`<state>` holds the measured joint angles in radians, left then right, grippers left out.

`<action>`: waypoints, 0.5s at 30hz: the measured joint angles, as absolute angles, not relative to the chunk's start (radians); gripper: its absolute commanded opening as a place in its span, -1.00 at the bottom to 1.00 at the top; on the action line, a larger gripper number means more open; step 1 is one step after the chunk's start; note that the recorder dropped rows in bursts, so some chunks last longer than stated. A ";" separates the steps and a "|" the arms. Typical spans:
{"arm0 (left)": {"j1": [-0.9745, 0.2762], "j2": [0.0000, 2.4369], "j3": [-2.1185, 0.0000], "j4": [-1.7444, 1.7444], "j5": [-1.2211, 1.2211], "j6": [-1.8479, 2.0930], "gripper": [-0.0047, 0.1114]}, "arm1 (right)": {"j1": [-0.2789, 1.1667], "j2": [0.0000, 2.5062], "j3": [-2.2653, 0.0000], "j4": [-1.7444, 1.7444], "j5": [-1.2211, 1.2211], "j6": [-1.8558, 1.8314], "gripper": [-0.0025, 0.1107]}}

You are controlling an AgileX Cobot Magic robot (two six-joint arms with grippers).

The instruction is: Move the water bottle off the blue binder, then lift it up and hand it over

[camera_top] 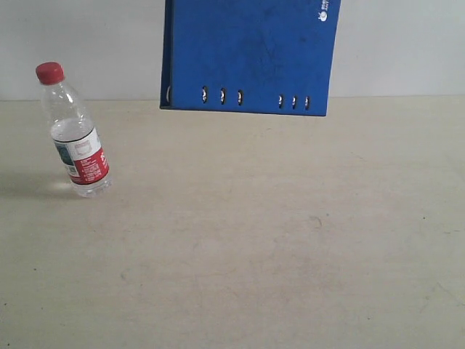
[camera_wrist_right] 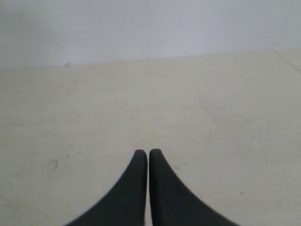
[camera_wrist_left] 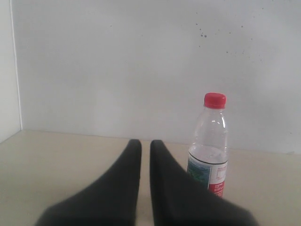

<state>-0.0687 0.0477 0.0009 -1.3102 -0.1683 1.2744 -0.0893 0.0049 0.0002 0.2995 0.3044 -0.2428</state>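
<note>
The water bottle [camera_top: 73,134], clear with a red cap and a red, white and green label, stands on the beige table at the left, apart from the blue binder [camera_top: 251,51]. The binder is up in the air at the top middle, in front of the white wall, slots along its lower edge and a white logo at its upper right; its top is cut off by the frame. Neither gripper shows in the exterior view. In the left wrist view my left gripper [camera_wrist_left: 146,141] is shut and empty, with the water bottle [camera_wrist_left: 209,141] upright just beyond one finger. My right gripper [camera_wrist_right: 148,151] is shut over bare table.
The beige table [camera_top: 276,240] runs from the white wall [camera_top: 407,51] to the front of the view, with faint marks on it. Besides the bottle, nothing stands on it.
</note>
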 measured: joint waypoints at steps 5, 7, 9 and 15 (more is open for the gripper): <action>-0.069 0.048 0.001 -1.310 -0.168 1.274 -0.80 | -0.089 0.005 0.000 0.285 0.069 -0.195 -0.96; -0.069 0.048 0.001 -1.310 -0.168 1.274 -0.80 | -0.089 0.005 0.000 0.165 0.146 -0.045 -0.96; -0.069 0.048 0.001 -1.310 -0.168 1.274 -0.80 | -0.089 0.005 0.000 0.081 0.235 0.038 -0.96; -0.069 0.048 0.001 -1.310 -0.168 1.274 -0.80 | -0.089 0.005 0.000 -0.018 0.345 0.065 -0.96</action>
